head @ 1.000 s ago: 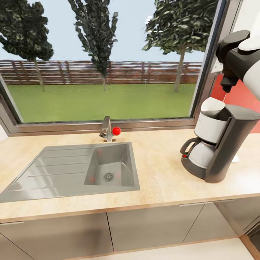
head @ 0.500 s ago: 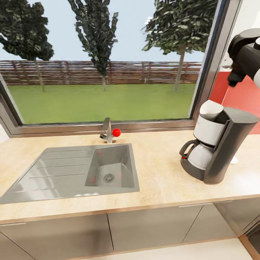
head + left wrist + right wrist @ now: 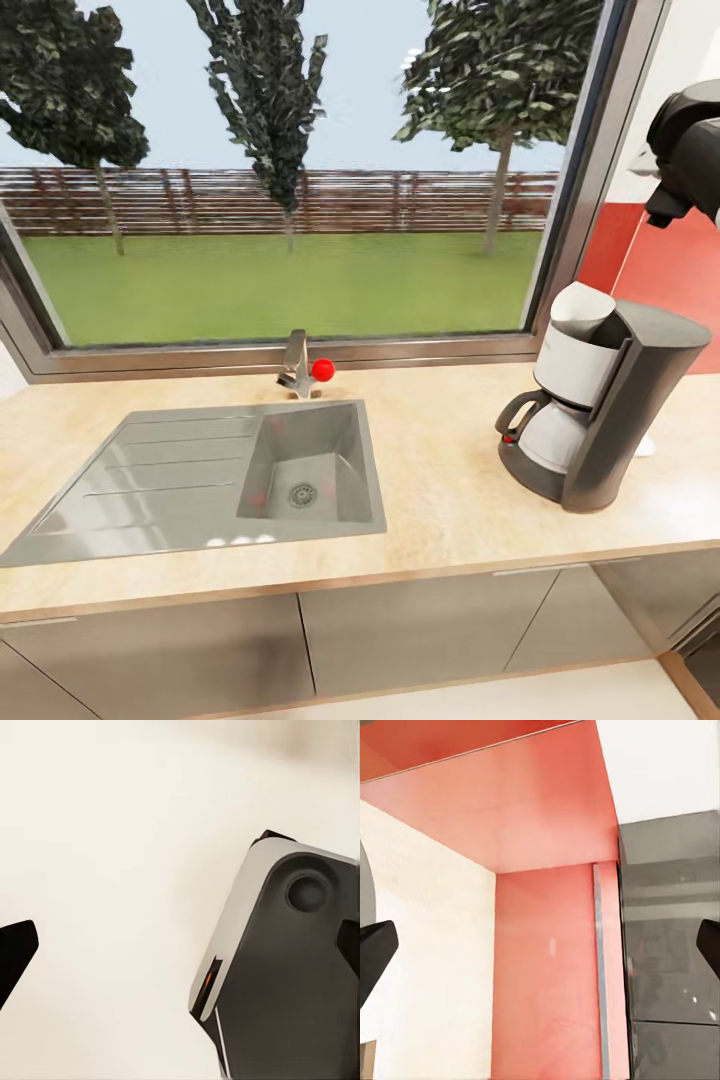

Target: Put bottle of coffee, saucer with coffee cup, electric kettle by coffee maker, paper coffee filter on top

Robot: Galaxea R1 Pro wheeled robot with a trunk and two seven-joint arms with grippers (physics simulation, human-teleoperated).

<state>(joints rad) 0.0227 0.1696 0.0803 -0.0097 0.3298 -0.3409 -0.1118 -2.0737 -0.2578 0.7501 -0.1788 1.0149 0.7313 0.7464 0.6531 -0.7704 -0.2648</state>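
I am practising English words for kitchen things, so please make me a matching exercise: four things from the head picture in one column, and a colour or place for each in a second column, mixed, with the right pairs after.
Things:
1. coffee maker
2. sink
3. tap knob
4. right arm

Colour or place:
A. red, just under the window
B. raised at the picture's upper right, above the counter
C. grey, set into the counter's left part
D. dark grey and white, standing on the counter's right part

Right pairs: 1-D, 2-C, 3-A, 4-B
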